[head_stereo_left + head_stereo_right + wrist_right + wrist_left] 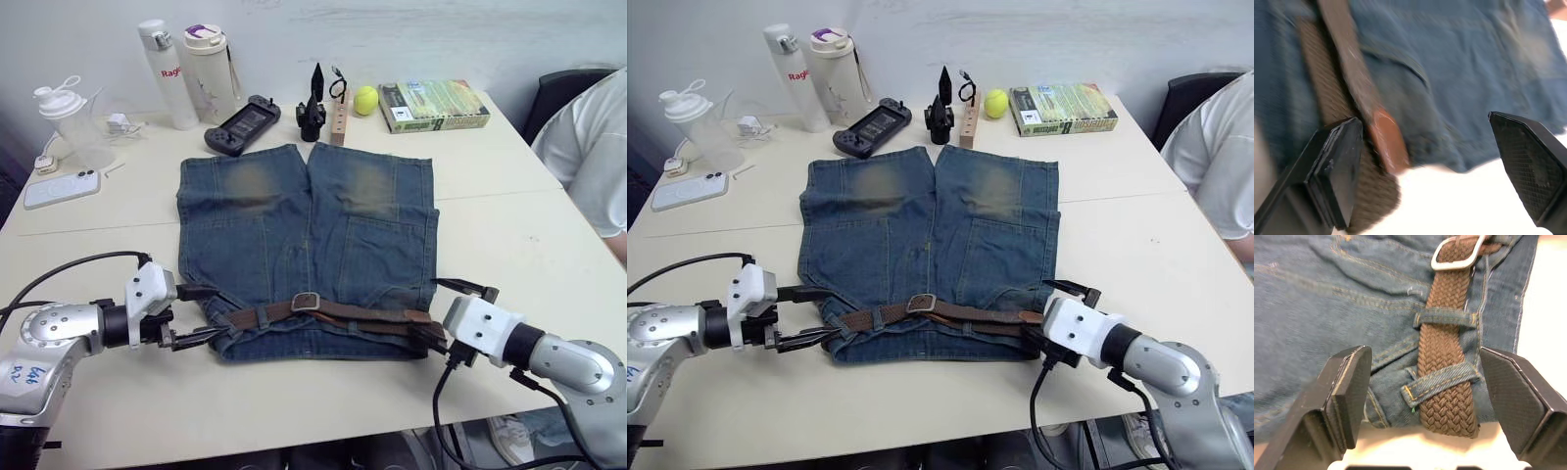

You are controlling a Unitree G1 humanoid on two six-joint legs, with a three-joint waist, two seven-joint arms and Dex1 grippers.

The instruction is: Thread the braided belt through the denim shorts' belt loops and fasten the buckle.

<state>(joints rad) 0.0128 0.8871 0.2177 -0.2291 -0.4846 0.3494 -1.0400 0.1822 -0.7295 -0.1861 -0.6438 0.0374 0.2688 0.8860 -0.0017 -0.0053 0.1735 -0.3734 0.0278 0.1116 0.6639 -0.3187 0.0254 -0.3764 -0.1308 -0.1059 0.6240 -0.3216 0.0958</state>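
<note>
The denim shorts (304,235) lie flat on the table, waistband toward me. The braided belt (358,313) runs along the waistband, and its silver buckle (306,302) sits near the middle. In the left wrist view the belt (1449,382) passes under two belt loops (1444,318), with the buckle (1457,254) beyond them. My left gripper (220,313) is open at the waistband's left end, its fingers (1349,391) on either side of the belt end. At the right end my right gripper (428,310) is also open, around the belt's leather tip (1386,142).
Beyond the shorts stand two bottles (191,73), a game controller (240,122), a black tool (313,106), a wooden block (339,117), a tennis ball (365,99) and a book (433,105). A shaker cup (69,122) and phone (61,188) lie far left. A person (593,147) sits at the right.
</note>
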